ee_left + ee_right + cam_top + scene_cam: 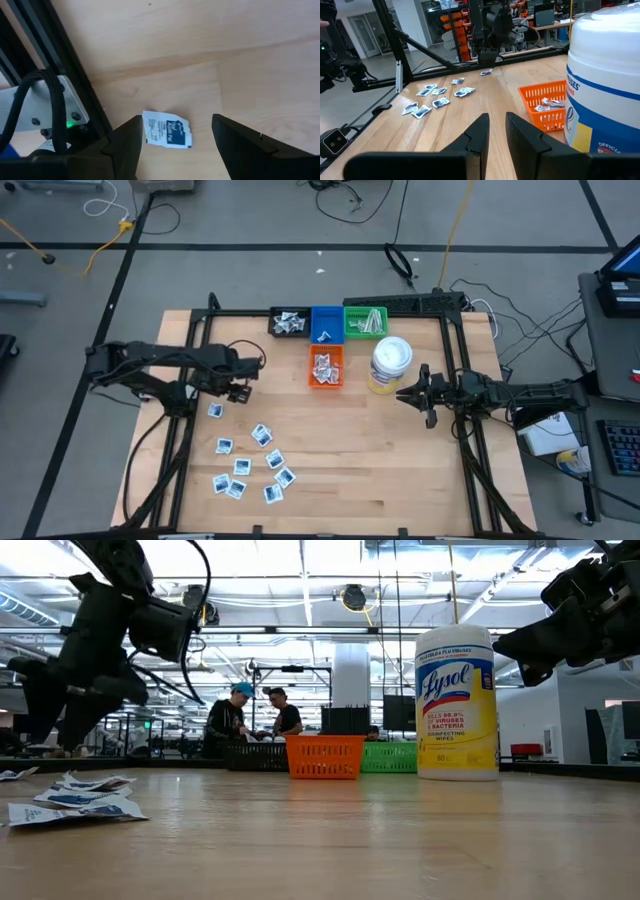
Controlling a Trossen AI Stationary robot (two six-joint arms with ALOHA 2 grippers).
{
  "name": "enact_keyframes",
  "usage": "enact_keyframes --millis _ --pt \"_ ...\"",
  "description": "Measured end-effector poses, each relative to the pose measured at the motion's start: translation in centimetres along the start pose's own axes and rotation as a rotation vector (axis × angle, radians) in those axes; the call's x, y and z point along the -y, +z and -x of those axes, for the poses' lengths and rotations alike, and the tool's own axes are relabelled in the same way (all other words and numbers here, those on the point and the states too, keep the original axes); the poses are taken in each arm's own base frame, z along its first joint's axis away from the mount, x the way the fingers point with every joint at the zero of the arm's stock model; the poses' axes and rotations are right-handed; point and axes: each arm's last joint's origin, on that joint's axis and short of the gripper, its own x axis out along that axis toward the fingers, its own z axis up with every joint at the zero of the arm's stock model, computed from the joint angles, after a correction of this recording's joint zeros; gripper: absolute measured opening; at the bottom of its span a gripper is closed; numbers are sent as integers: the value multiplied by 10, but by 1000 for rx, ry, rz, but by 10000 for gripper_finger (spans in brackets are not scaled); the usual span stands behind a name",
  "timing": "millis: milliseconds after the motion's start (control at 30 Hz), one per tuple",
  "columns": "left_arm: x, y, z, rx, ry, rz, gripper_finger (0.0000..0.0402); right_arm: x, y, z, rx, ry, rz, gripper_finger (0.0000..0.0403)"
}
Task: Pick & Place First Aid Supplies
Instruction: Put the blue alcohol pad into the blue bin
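The first aid supplies are small white packets with blue print. Several lie scattered flat on the wooden table's near left (250,462), also seen in the low view (75,798). One packet (167,130) lies flat by the left frame rail, apart from the others (215,411). My left gripper (175,135) hangs open above it, pointing steeply down, a finger on either side and clear of it (238,390). My right gripper (497,125) waits level at the table's right (412,394), its fingers a narrow gap apart with nothing between them.
At the table's far middle stand a black bin (289,323), a blue bin (325,325) and a green bin (365,321). An orange bin (326,367) holds packets. A Lysol wipes canister (390,365) stands just before my right gripper. Black frame rails (190,420) run along both sides.
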Motion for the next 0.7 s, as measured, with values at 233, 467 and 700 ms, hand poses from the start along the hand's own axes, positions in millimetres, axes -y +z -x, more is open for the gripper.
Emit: enact_keyframes --millis 233,467,700 --pt "13 -3 -13 -26 93 -18 241 0 0 0 0 1 0 59" --pt "24 -8 -25 -48 179 -47 241 0 0 0 0 0 0 59" --pt "32 -11 -36 -4 265 -36 241 0 0 0 0 0 0 59"
